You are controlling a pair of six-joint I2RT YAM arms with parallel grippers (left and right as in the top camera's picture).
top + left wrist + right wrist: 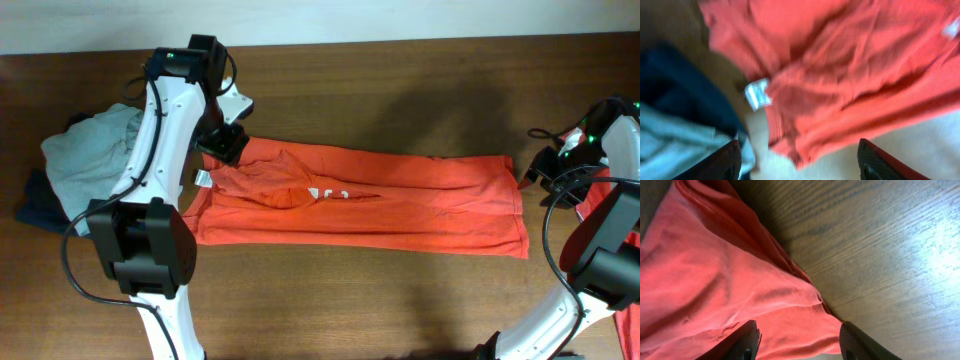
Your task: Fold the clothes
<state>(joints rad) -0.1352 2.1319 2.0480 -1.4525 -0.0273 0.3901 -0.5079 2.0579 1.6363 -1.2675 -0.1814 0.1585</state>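
Orange-red T-shirt (400, 200) lies folded into a long band across the middle of the table (400, 80) (white print peeks from a crease). Left gripper (222, 142) hovers over its collar end, fingers spread wide, holding nothing. Right gripper (535, 180) is at the far end, jaws apart, the shirt's corner between them, ungripped. Pale grey-blue garment (90, 150) and navy garment (35, 205) are heaped at the left
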